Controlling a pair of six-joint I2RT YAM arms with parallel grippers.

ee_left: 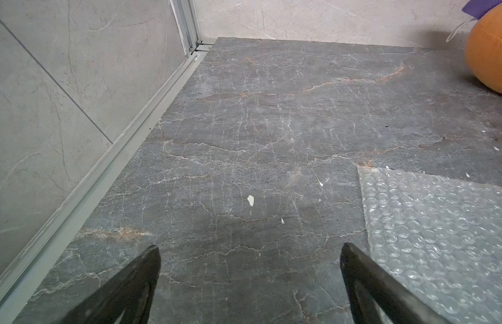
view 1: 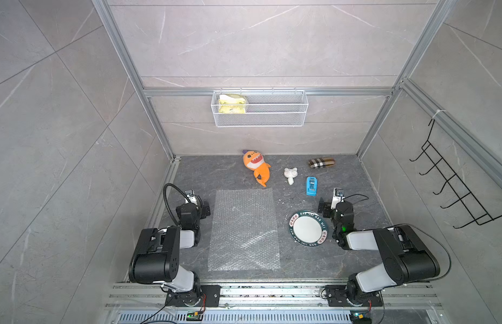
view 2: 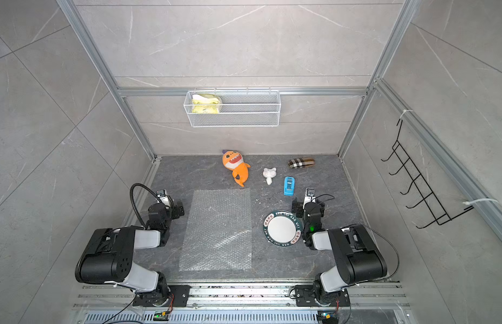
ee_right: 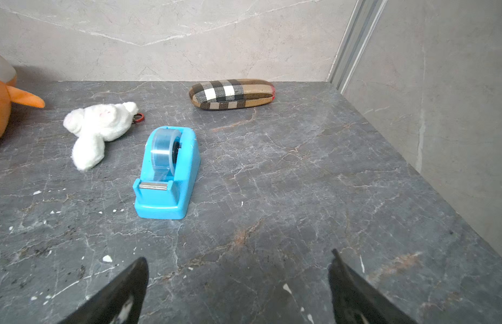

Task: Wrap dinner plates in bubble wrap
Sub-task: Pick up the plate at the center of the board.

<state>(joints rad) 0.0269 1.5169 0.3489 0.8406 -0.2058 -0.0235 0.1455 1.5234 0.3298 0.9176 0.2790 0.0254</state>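
The bubble wrap (view 1: 244, 230) (view 2: 217, 230) lies flat on the dark stone tabletop between the two arms, and one corner of it (ee_left: 440, 238) shows in the left wrist view. The dinner plate (view 1: 308, 227) (view 2: 282, 228), white with a dark green lettered rim, rests on the table just right of the sheet. My left gripper (view 1: 200, 207) (ee_left: 248, 248) hovers open over bare table beside the sheet's far left edge. My right gripper (view 1: 327, 206) (ee_right: 240, 258) is open and holds nothing, just beyond the plate's far right rim. The plate is out of both wrist views.
Behind the sheet lie an orange shark plush (view 1: 257, 167), a small white plush (ee_right: 99, 127), a blue tape dispenser (ee_right: 167, 174) and a plaid glasses case (ee_right: 231, 94). A wire basket (view 1: 259, 108) hangs on the back wall, and a black hook rack (view 1: 454, 190) on the right wall.
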